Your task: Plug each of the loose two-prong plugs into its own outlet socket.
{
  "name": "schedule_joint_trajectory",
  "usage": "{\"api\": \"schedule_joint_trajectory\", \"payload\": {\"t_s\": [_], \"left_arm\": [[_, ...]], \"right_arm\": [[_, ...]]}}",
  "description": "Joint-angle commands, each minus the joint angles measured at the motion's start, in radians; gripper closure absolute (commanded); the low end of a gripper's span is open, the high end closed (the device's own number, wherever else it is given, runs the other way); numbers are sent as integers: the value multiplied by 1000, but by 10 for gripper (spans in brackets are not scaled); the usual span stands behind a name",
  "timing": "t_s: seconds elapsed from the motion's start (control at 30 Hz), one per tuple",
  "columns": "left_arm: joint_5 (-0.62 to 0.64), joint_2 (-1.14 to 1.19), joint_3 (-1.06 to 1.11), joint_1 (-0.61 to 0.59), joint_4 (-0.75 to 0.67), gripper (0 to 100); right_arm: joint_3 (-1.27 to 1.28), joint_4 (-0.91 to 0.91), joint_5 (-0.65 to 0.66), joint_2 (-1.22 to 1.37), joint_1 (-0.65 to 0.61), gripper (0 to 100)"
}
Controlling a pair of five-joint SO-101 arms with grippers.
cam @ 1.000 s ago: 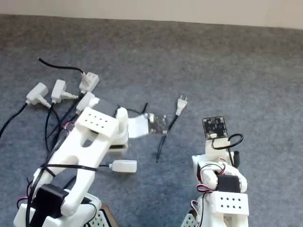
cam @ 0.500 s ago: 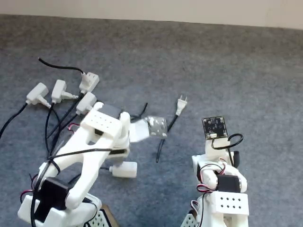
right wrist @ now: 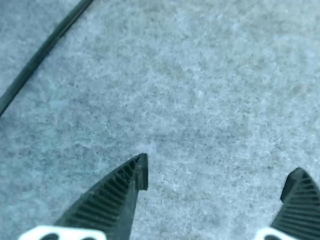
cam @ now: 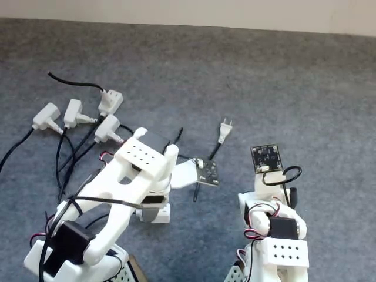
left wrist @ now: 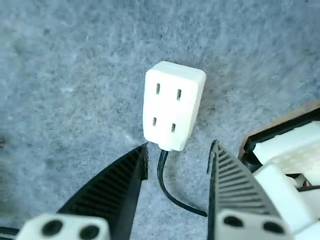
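The felt-like grey tabletop (cam: 305, 82) gives little grip, so a light body may be pushed along it rather than seized. The left tool (left wrist: 179, 147), its jaws apart, is held astride the black cord (left wrist: 162, 175) just behind the white outlet socket (left wrist: 172, 102); if closed here, only cord would be caught and the socket could swing or tip. The right tool (right wrist: 220, 165), likewise spread, is poised over bare tabletop, well apart from the loose plug (cam: 224, 130), whose small prongs could easily be misaligned with the slots
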Motion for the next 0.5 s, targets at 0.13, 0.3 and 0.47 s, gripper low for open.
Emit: {"api": "schedule_joint_trajectory", "payload": {"t_s": [0.13, 0.3, 0.47], "left_arm": [[-54, 1, 127, 4, -138, 790], [-58, 1, 197, 1, -284, 790], [-58, 2, 200, 1, -382, 790]], "right_arm": [[-2, -19, -3, -8, 7, 598], [-2, -19, -3, -8, 7, 598], [-2, -19, -5, -8, 7, 598]]}}
